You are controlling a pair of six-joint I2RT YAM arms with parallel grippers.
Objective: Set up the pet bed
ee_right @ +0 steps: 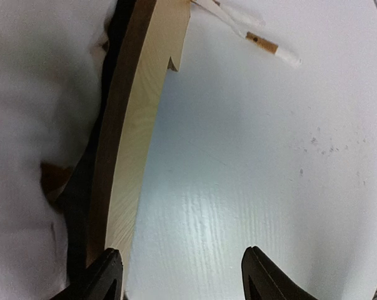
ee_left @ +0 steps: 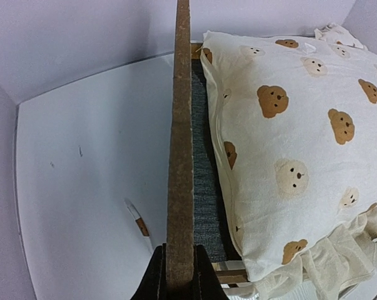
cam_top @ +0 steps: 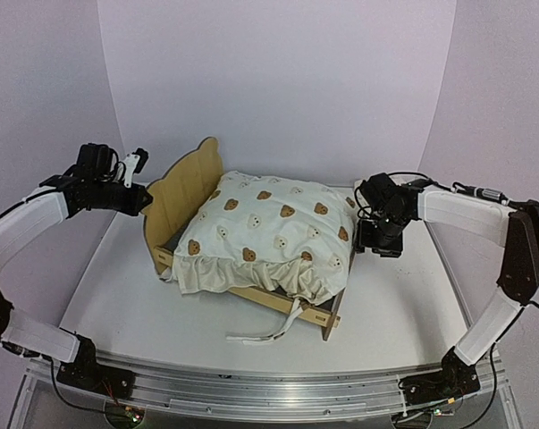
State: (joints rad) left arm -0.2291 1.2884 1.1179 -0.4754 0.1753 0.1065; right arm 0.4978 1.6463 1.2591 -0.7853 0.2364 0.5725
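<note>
The pet bed [cam_top: 325, 317] stands mid-table, a plywood frame with a bear-ear headboard [cam_top: 184, 188] on the left. A cream bear-print cushion [cam_top: 269, 237] lies on it, its ruffle spilling over the front rail. My left gripper [cam_top: 147, 198] is shut on the headboard's top edge. In the left wrist view the board's edge [ee_left: 180, 137] runs up from between the black fingers [ee_left: 157, 281], with the grey base [ee_left: 204, 181] and cushion [ee_left: 288, 144] to its right. My right gripper [cam_top: 377, 243] hangs open by the footboard [ee_right: 138, 125]. Only bare table lies between its fingers [ee_right: 104, 275].
White ribbon ties with brown marks trail on the table in front of the bed [cam_top: 265, 335], and others show in the wrist views [ee_left: 138, 224] [ee_right: 263, 44]. White walls close off the back and both sides. The table top [cam_top: 117, 295] is white, with a metal rail along its near edge.
</note>
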